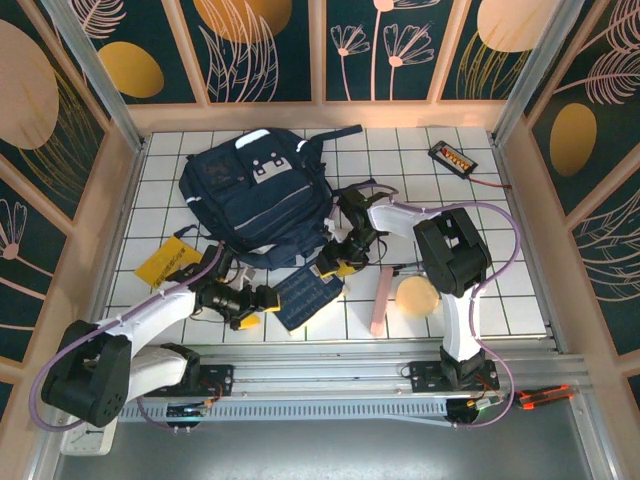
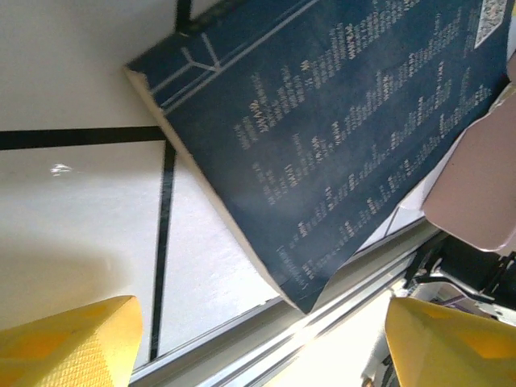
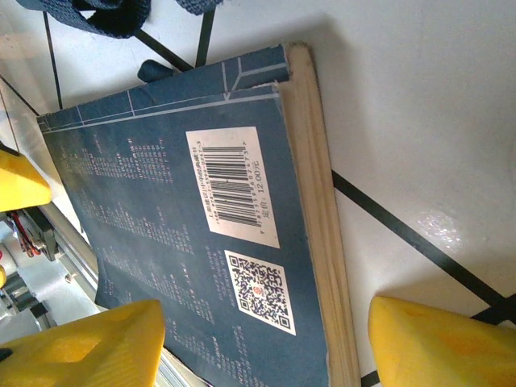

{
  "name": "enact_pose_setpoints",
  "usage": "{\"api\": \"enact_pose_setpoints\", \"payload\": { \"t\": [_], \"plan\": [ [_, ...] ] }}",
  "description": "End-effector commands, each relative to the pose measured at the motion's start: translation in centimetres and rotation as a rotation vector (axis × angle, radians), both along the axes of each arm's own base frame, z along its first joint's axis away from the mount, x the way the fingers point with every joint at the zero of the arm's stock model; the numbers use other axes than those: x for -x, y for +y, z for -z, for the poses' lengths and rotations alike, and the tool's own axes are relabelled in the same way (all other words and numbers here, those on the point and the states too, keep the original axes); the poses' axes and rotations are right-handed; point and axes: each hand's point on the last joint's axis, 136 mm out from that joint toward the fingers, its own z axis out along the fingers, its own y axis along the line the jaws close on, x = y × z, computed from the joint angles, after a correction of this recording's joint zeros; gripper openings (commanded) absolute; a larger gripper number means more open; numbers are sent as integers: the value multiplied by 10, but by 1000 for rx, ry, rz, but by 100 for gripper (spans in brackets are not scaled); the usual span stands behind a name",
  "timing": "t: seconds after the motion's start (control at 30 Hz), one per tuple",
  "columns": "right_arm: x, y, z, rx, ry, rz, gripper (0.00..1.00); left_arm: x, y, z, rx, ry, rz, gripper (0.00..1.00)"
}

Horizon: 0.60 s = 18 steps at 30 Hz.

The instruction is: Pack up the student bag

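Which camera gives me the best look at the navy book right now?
Right wrist: the navy book appears close up, with barcode, QR code and page edge sharp. Left wrist shows its printed cover and two corners, the rest cut off. Top external shows it whole but small, next to the student bag.

bag (image 1: 250,200) | dark navy backpack, white-grey patches on front pocket, pale stripes, black straps | lying flat, front up | upper centre-left of frame
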Motion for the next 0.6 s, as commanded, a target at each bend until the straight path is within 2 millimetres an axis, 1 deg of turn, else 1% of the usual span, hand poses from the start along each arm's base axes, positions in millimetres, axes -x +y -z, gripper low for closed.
{"api": "enact_pose_setpoints", "payload": {
  "t": [0.0,0.23,0.3,0.33,0.43,0.5,0.57],
  "plan": [
    [16,6,6,-13,65,-32,66,-8,-16,-5,70,16,-40,79],
    [30,31,-8,-165,117,-40,61,-8,-24,17,93,48,-51,77],
    [33,35,-12,-195,122,-50,57,-10,-25,21,88,48,-48,76],
    [34,37,-13,-205,119,-53,53,-11,-25,23,85,49,-47,75],
    [34,39,-21,-235,103,-48,37,-14,-26,24,82,45,-49,75],
    [34,37,-23,-225,87,-45,28,-15,-26,24,82,42,-49,75],
    [34,31,-21,-189,63,-48,12,-15,-26,22,77,37,-47,75]
  ]
}}
